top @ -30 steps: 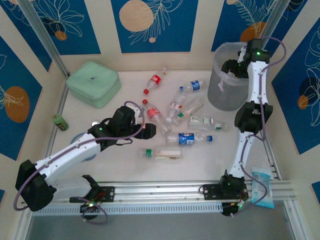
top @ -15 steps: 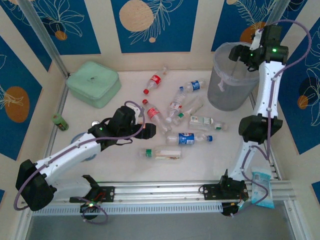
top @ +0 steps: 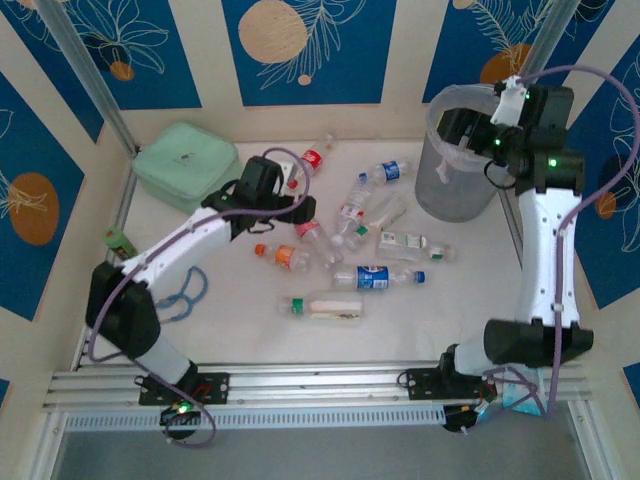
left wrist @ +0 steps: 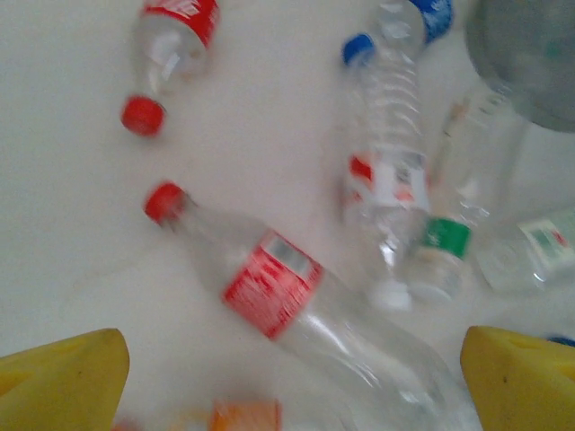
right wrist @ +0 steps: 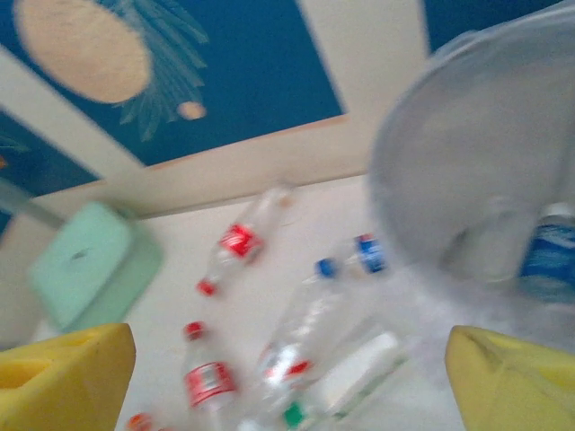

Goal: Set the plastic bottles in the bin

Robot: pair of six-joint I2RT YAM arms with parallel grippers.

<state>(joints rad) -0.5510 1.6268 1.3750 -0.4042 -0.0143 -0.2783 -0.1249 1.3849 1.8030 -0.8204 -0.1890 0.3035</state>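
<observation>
Several plastic bottles lie scattered on the white table: a red-labelled one [top: 310, 160], a blue-capped one [top: 385, 172], an orange-capped one [top: 282, 256], a blue-labelled one [top: 375, 277] and a green-capped one [top: 325, 305]. My left gripper [top: 298, 208] hovers open over a red-capped, red-labelled bottle [left wrist: 269, 283], which lies slantwise between its yellow fingertips [left wrist: 63, 382]. The grey bin [top: 455, 175] stands at the back right. My right gripper [top: 458, 128] is open at the bin's rim with nothing between its fingers [right wrist: 63, 377]. A blue-labelled bottle [right wrist: 548, 256] shows through the bin wall [right wrist: 467, 162].
A mint-green square case [top: 187, 165] sits at the back left, with a small green can [top: 115, 240] near the left wall. A blue-and-white packet [top: 520, 388] lies by the right arm's base. An aluminium rail [top: 320, 385] runs along the near edge.
My left arm has swung back and away from the near side, over the red-labelled bottle, uncovering an orange-capped bottle. My right arm has risen and bent more at the elbow, its wrist now higher beside the bin.
</observation>
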